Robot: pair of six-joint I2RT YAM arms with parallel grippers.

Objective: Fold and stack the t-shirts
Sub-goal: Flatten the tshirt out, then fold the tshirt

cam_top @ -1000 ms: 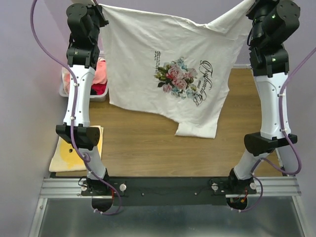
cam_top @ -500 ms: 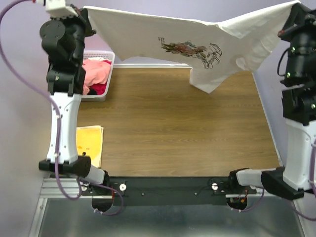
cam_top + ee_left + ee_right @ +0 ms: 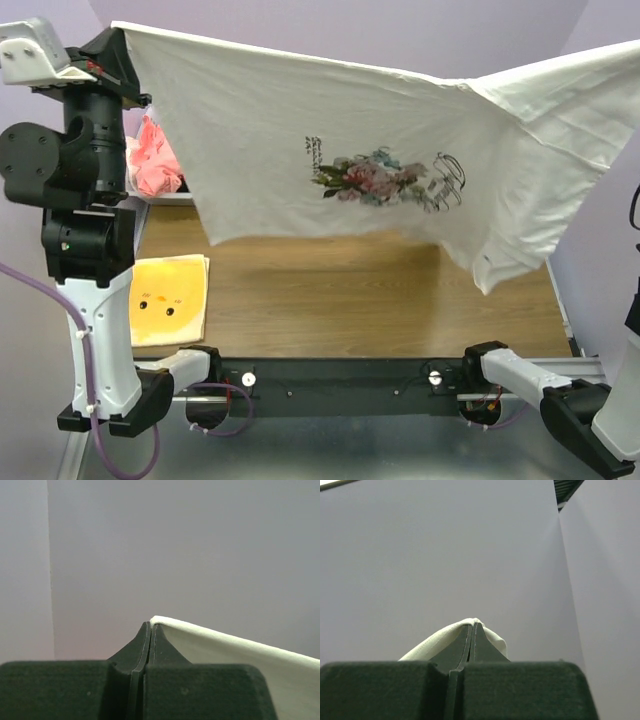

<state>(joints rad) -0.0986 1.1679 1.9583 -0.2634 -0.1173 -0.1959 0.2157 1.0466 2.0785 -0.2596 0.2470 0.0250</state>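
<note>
The white t-shirt with the floral print and dark lettering hangs spread out in the air above the table. My left gripper is shut on its top left corner, and the wrist view shows the closed fingertips pinching the white hem. My right gripper is shut on the other top corner, with cloth draped over the fingertips; it lies past the right edge of the top view. Salmon-pink and red tees lie at the back left, mostly hidden by the left arm and the shirt.
A folded yellow cloth with a small face print lies on the wooden table at the near left. The basket holding the pink tees is mostly hidden. Purple walls close in the back and sides. A black rail runs along the near edge.
Both arms have swung outward and toward the camera, pulling the white t-shirt wider and higher. The shirt's lower edge has lifted off the table. The right gripper has left the top view.
</note>
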